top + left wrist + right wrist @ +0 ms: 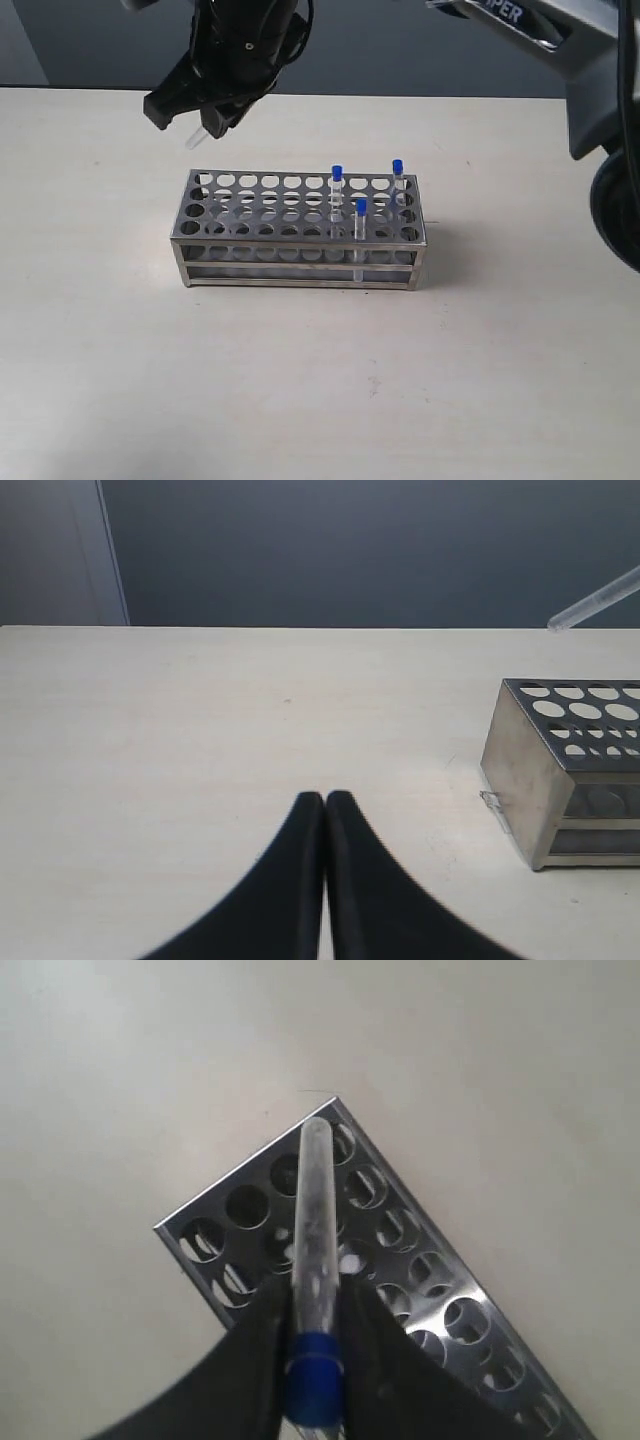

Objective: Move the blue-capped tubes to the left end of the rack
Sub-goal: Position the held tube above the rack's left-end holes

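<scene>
1. Standing upright in the rack (300, 225) are three blue-capped tubes, all in its right half: one near the right end (398, 178), one further in (338, 190), one in the front row (360, 228). Left-end holes are empty.
2. Right gripper (205, 118) hangs above the rack's left end, clear of it, pinching the fourth tube (315, 1230) just beside its blue cap.
3. Left gripper (325, 805) sits well above the tabletop (200, 730), off the rack's left end, fingers pressed together, nothing between them.
4. Held tube's long axis is slanted, not vertical; its rounded clear end points down toward the rack's left-end holes, cap end uppermost.
</scene>
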`<move>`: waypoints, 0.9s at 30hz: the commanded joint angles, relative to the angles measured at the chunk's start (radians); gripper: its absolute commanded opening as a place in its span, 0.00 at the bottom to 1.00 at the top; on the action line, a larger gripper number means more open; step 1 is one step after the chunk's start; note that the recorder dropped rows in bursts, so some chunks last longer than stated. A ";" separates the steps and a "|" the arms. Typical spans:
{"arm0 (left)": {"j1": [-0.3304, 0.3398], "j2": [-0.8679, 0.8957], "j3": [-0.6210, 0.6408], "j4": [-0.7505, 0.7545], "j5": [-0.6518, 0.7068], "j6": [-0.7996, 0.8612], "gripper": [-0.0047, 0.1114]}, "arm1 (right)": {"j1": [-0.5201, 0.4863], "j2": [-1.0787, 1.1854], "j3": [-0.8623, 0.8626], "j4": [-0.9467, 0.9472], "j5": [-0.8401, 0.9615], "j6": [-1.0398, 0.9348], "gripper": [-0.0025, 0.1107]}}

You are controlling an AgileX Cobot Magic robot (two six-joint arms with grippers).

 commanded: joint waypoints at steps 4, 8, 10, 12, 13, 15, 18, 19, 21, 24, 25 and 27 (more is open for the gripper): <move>-0.004 -0.004 -0.003 0.000 -0.008 -0.001 0.05 | 0.001 0.016 0.009 -0.010 -0.005 -0.009 0.01; -0.004 -0.004 -0.003 0.000 -0.008 -0.001 0.05 | 0.001 0.018 0.036 -0.014 -0.005 -0.009 0.01; -0.004 -0.004 -0.003 0.000 -0.008 -0.001 0.05 | 0.001 0.025 0.048 -0.015 -0.005 -0.009 0.01; -0.004 -0.004 -0.003 0.000 -0.008 -0.001 0.05 | 0.001 0.038 0.047 -0.015 -0.005 -0.016 0.01; -0.004 -0.004 -0.003 0.000 -0.008 -0.001 0.05 | 0.001 0.041 0.047 -0.015 -0.005 -0.026 0.01; -0.004 -0.004 -0.003 0.000 -0.008 -0.001 0.05 | 0.001 0.051 0.047 -0.015 -0.005 -0.031 0.01; -0.004 -0.004 -0.003 0.000 -0.008 -0.001 0.05 | 0.001 0.062 0.047 -0.018 -0.005 -0.031 0.01; -0.004 -0.004 -0.003 0.000 -0.008 -0.001 0.05 | 0.001 0.062 0.047 -0.018 -0.005 -0.031 0.01; -0.004 -0.004 -0.003 0.000 -0.008 -0.001 0.05 | 0.001 0.061 0.047 -0.018 -0.005 -0.035 0.01; -0.004 -0.004 -0.003 -0.004 -0.006 -0.001 0.05 | 0.001 0.061 0.047 -0.018 -0.005 -0.044 0.01; -0.004 -0.004 -0.003 -0.004 -0.006 -0.001 0.05 | 0.001 0.061 0.047 -0.018 -0.005 -0.049 0.01; -0.004 -0.004 -0.003 -0.004 -0.006 -0.001 0.05 | 0.001 0.061 0.047 -0.018 -0.005 -0.056 0.01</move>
